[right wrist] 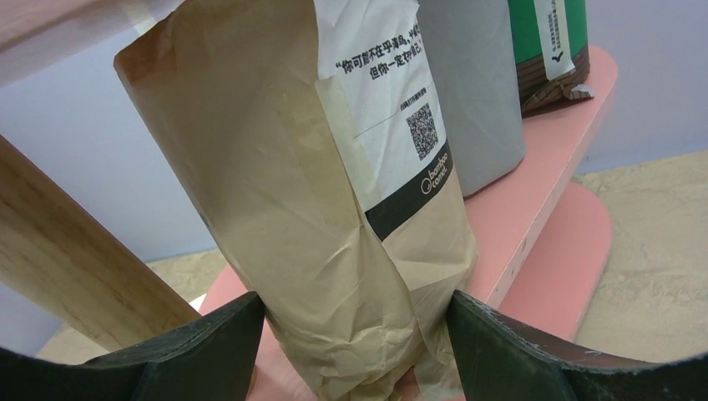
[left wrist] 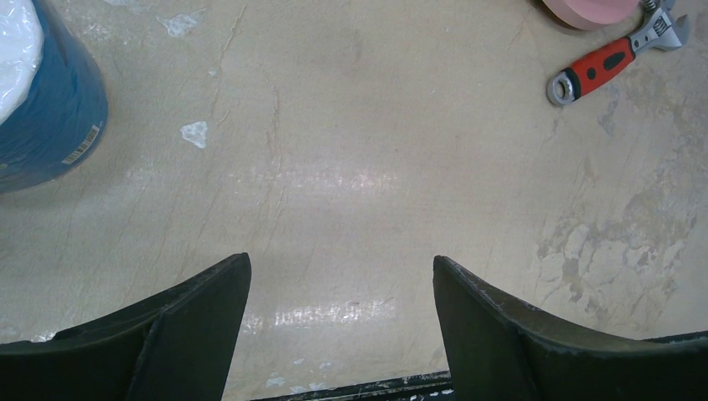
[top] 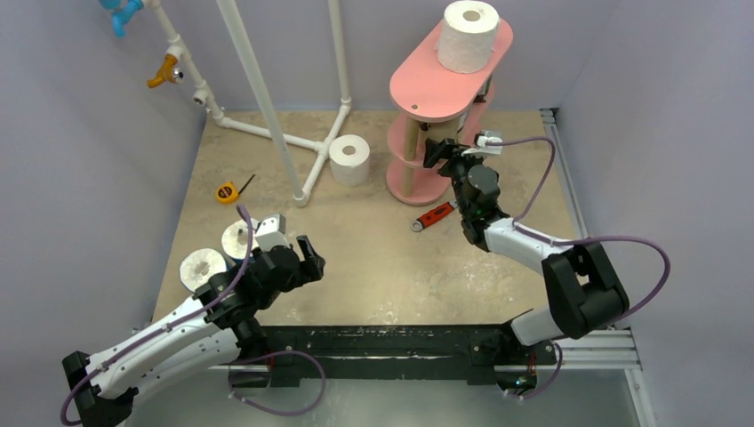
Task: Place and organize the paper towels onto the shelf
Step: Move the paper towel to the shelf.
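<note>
Left pincer gapes empty over bench; right pincer straddles tan roll on shelf, grip unclear

Your shelf reads pink with pale wood posts. Top roll is white. Tan-wrapped roll has a white label, black band and QR code. You also have a grey roll, a green-wrapped roll with brown stripes, and a blue-wrapped roll. Wrench is red-handled with silver ends. Tape measure is yellow. Surface is mottled beige.
</note>
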Robot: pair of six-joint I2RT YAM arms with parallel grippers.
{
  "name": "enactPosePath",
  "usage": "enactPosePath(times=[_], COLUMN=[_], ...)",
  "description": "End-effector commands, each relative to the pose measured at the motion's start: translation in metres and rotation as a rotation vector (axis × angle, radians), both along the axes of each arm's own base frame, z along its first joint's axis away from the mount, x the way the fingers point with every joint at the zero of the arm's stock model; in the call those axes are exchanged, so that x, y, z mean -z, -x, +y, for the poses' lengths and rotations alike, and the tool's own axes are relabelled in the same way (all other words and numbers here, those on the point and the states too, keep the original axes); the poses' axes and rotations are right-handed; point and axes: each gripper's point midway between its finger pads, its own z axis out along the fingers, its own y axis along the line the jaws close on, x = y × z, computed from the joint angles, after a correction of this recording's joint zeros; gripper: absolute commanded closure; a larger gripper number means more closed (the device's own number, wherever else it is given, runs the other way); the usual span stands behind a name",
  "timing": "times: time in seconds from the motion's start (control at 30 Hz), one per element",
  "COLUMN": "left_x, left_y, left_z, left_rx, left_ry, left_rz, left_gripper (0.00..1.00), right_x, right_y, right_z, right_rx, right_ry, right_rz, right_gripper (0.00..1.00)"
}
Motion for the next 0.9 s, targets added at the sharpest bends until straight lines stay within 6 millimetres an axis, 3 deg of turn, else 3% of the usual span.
enactPosePath(times=[0.0, 0.7, 0.87], left_x=[-0.001, 0.000, 0.001], left_y=[-0.004, -0.004, -0.004], left_z=[0.000, -0.003, -0.002], left_rx=[-0.019, -0.014, -0.015], left_ry=[0.006, 0.013, 0.014], left_rz=[-0.019, -0.012, -0.010], left_gripper=[0.21, 0.21, 0.21], right_x=[-0.052, -0.086, -0.080], right_y=[-0.007, 0.005, 0.003], right_z=[-0.001, 0.000, -0.001], right_rx=[0.021, -0.010, 0.001], right_ry=[-0.109, -0.249, -0.234], right_rz=[-0.134, -0.149, -0.137], right_gripper=[0.24, 0.24, 0.24])
